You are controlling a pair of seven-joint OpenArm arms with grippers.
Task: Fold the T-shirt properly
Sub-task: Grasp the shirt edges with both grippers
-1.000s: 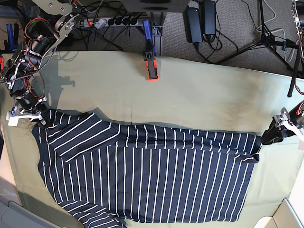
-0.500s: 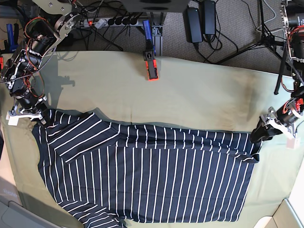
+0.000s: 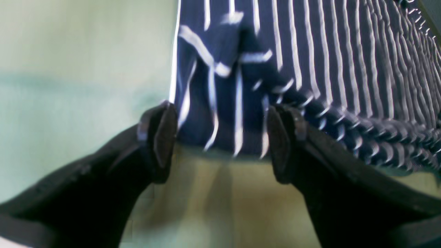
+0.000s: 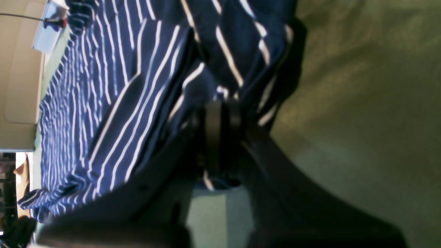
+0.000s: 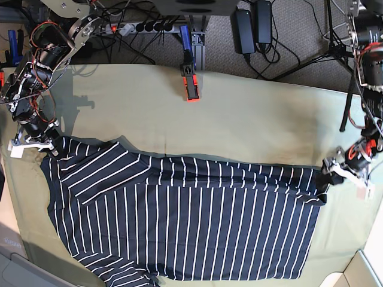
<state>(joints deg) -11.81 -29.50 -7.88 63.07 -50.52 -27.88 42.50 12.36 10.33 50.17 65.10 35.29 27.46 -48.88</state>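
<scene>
On the cloth (image 5: 251,119), the T-shirt (image 5: 179,221) lay spread flat across the near half, stripes running front to back over most of it. At the shirt's far left corner, the right gripper (image 5: 52,149) was held above the table, its jaws closed tight with a pinch of the striped edge (image 4: 220,94) caught between them; the folded sleeve (image 5: 102,164) slanted away just beside it. Beyond the shirt's far edge, near the middle, an orange-tipped clamp (image 5: 190,84) sat on the cloth's back edge. At the shirt's far right corner, the left gripper (image 5: 325,174) stood with jaws spread wide, straddling the bunched corner (image 3: 224,113) without gripping it.
</scene>
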